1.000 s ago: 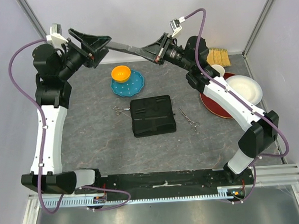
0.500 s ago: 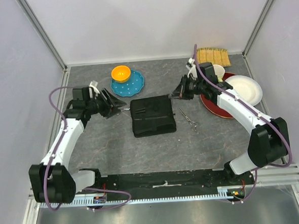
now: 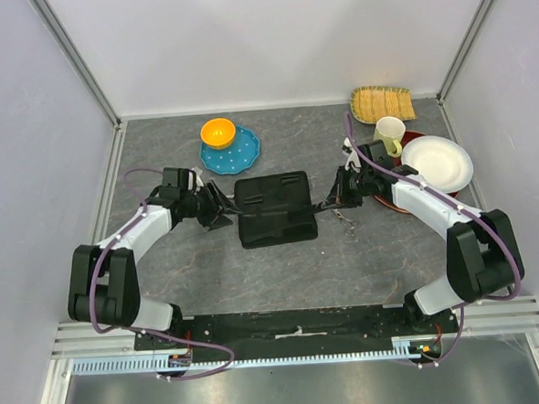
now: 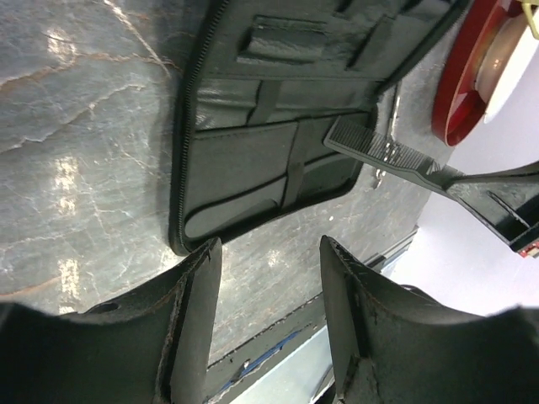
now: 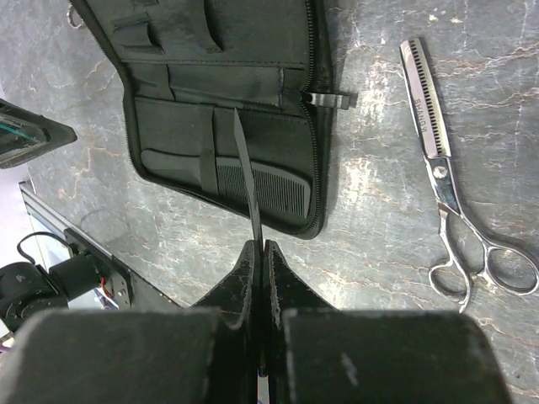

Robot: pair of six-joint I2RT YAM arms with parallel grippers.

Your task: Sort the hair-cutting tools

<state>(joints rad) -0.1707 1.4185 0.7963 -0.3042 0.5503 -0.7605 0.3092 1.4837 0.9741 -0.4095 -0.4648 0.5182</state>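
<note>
plainly, a thin piece held by its end can snag, twist or slip

we see the right tool (image 5: 261, 249) pinched fully closed on one end of a long narrow black plastic comb (image 5: 246, 168). the comb sticks out edge-on over the flat black rectangular zip case (image 5: 253, 34), which lies open on the grey marbled bench (image 5: 370, 126). its free end hangs above the case's strapped half, over a second black comb (image 5: 269, 187) already tucked under an elastic strap (image 5: 206, 156). whether it touches the lining we cannot tell. the left tool (image 4: 269, 252) stands about half open with nothing between its fingers (image 4: 189, 320), just off the case's left edge.

our worries, as we judge them:

- the grip is at the very end of a thin, slippery piece, so any push of the tip against a strap or the tucked comb could make it pivot in the pinch or pop free.
- the case looks light and nothing pins it, so a sideways shove may slide it across the bench rather than let the comb seat.
- the two tools face each other closely over the case, and a reach from either side risks a knock.
- the slim silver metal scissors (image 5: 440, 168) lie on the bench just right of the case, near the right arm, where a low sweep could drag them.
</note>
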